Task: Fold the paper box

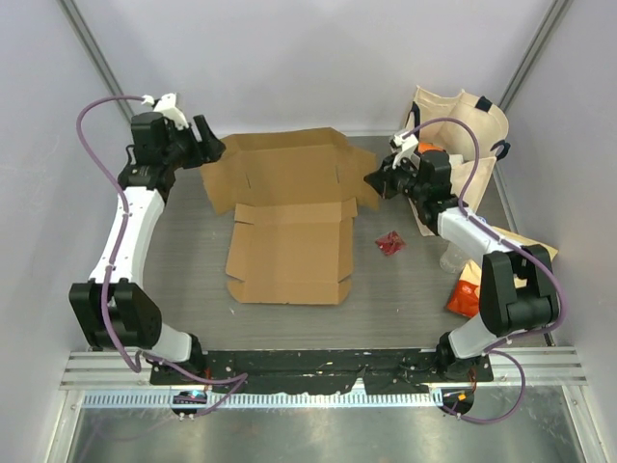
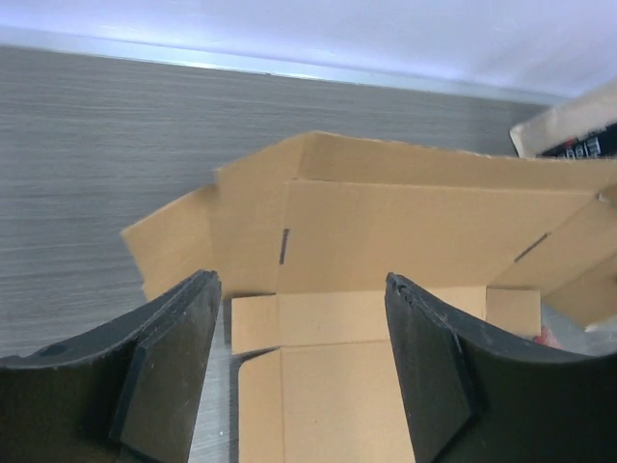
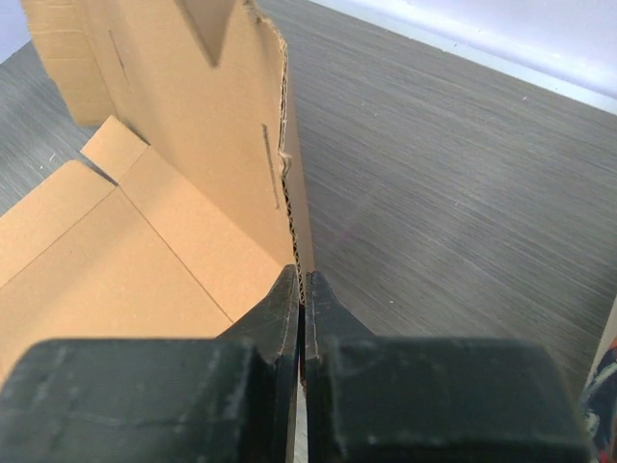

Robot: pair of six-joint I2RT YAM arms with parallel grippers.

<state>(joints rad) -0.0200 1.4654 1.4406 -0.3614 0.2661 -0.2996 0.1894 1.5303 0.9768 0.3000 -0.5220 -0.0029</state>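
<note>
- Underneath, the grey table (image 1: 183, 280) carries everything, with both arms bolted at its near edge.
- Box (image 1: 289, 251): a brown die-cut sheet at mid-table. Its near panel lies flat with short flaps at the sides. Its far part is lifted off the table and stands up along the fold, as both wrist views show (image 2: 434, 222) (image 3: 202, 125).
- Tote (image 1: 472, 121): cream canvas, at the far right corner behind the right arm, well apart from the box.
- Left gripper (image 1: 207, 145): at the far left end of the raised part. In the wrist view its jaws stand wide apart (image 2: 301, 285), with cardboard showing between and beyond them. I cannot tell whether either finger touches the sheet.
- Right gripper (image 1: 374, 181): at the far right end of the raised part. In the wrist view its fingers are pressed together on the sheet's edge (image 3: 302, 285), the corrugated rim rising straight up from between them.
- Snack bag (image 1: 465, 289): orange, on the table's right side, partly hidden by the right arm.
- Red packet (image 1: 390, 243): small, on bare table just right of the box, not touching it.
</note>
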